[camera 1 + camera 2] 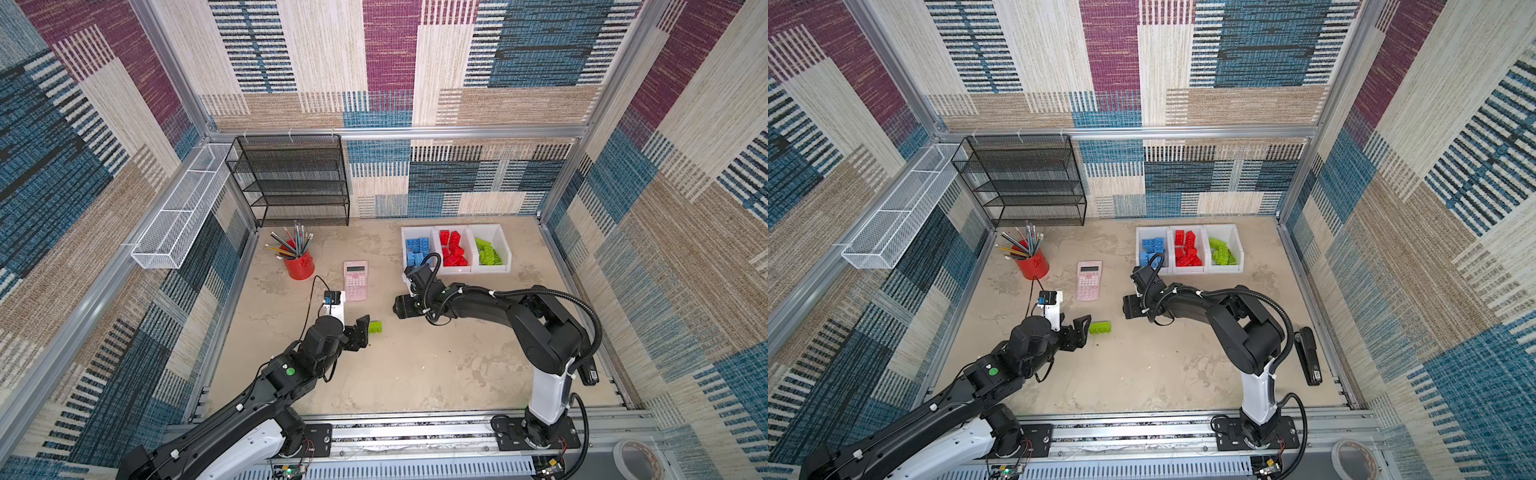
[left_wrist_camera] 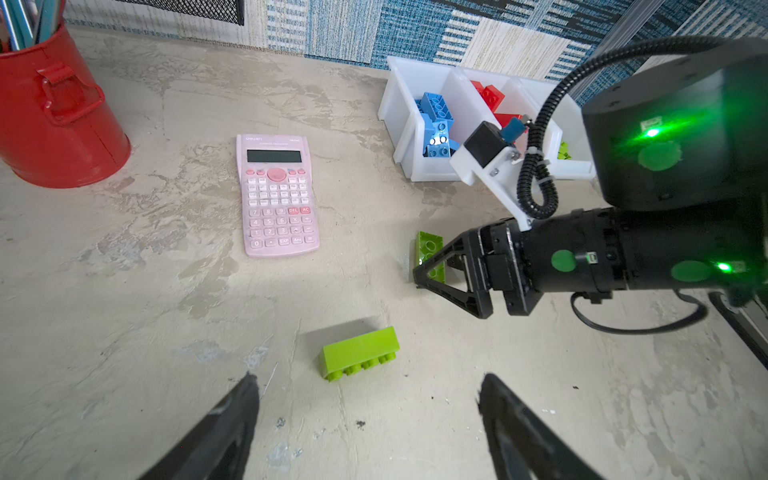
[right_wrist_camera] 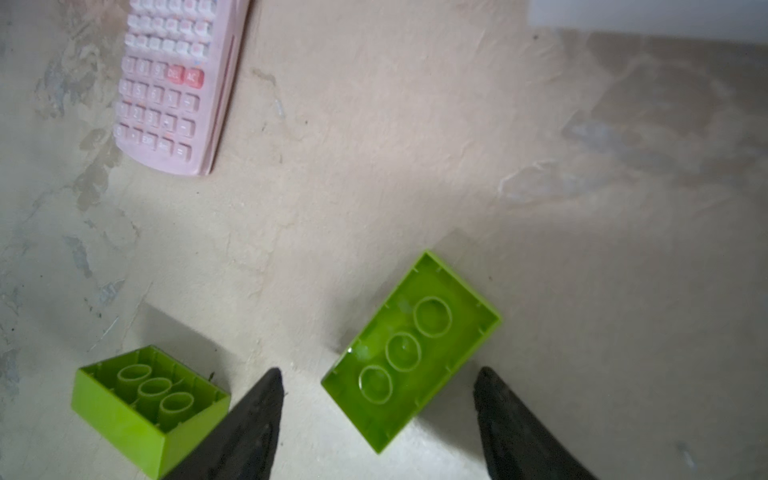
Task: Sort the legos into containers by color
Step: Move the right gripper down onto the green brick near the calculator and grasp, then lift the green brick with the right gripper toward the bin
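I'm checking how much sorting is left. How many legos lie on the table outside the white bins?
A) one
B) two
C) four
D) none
B: the right wrist view shows one lime green lego before the open right gripper and a second lime green lego beside it, on the table.

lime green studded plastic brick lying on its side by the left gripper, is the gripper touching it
Apart. The left wrist view shows bare table between the lime green brick and both open fingertips of the left gripper.
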`<state>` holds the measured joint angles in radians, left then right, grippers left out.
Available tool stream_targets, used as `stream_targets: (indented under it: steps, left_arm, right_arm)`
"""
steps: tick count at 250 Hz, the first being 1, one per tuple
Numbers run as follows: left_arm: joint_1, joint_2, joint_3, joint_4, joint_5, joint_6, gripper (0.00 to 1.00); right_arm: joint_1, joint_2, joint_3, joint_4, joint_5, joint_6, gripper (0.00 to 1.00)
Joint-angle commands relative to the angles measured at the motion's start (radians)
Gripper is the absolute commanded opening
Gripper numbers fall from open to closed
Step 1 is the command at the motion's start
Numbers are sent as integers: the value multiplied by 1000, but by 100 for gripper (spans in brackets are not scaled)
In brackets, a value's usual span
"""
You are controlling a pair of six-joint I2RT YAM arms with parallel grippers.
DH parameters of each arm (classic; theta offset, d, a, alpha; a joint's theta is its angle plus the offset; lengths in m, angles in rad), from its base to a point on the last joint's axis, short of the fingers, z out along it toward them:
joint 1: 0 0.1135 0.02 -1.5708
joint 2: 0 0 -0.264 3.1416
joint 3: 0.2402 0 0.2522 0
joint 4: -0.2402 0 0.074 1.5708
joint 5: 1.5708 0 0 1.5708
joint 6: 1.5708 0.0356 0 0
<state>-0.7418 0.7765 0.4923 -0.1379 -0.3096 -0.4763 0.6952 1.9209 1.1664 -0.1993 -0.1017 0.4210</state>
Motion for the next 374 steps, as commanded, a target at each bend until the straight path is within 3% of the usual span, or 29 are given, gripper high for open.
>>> stream_targets:
  steps: [1, 85, 173, 273, 374]
  left_arm:
    - [2, -3, -7, 26, -9, -16, 84]
    - [2, 12, -5, 34, -6, -12, 84]
    - [3, 17, -3, 38, 1, -18, 84]
    - [2, 77, 83, 22, 16, -15, 84]
    - [1, 446, 336, 92, 151, -10, 84]
  right_arm:
    - [13, 40, 36, -45, 19, -15, 74]
    - [63, 95, 110, -159, 185, -62, 65]
    - [75, 77, 101, -161, 201, -62, 31]
    - [34, -8, 110, -136, 156, -93, 27]
    - [-192, -154, 66, -26, -18, -106, 27]
